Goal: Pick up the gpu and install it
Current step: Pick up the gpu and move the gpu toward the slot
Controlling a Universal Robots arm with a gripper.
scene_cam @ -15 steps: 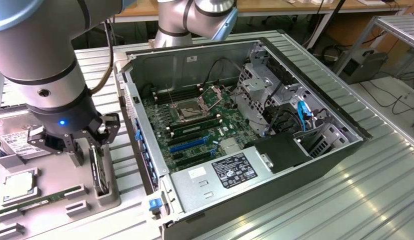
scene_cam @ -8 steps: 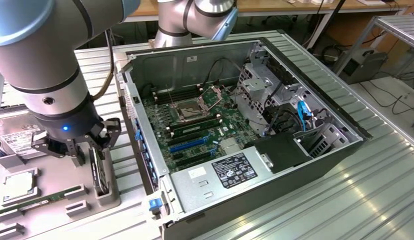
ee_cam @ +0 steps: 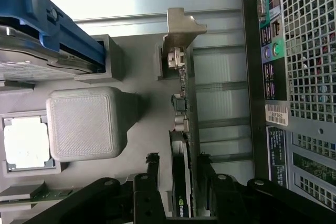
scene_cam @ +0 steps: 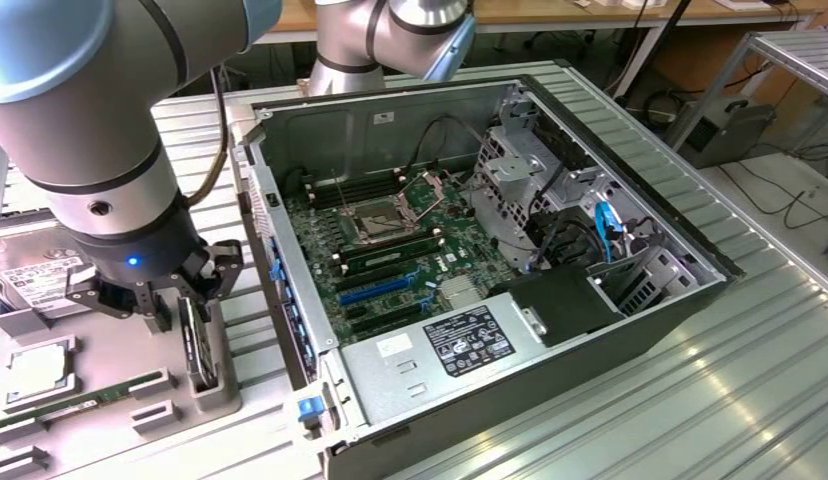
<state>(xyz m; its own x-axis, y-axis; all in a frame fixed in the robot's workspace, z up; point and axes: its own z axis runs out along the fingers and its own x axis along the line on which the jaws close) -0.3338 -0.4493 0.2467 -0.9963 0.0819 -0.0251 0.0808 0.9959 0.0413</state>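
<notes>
Noting the open computer case (scene_cam: 387, 120) at centre frame on the surface (scene_cam: 734, 400), with the parts tray (scene_cam: 114, 345) at lower left. Tool (scene_cam: 185, 312) is over the tray, jaws spread wide, straddling the gpu (ee_cam: 181, 182) without gripping it. The card stands on edge in its tray slot. Risk: closing off-centre could tilt the card or pinch its components. Case stickers unreadable.

You can read only the gpu's NVIDIA logo for certain. At six o'clock in the exterior view, the power supply label (scene_cam: 468, 340) has print too fine. So have the hard drive label (scene_cam: 38, 280) at nine o'clock and the case sticker (ee_cam: 276, 114).
</notes>
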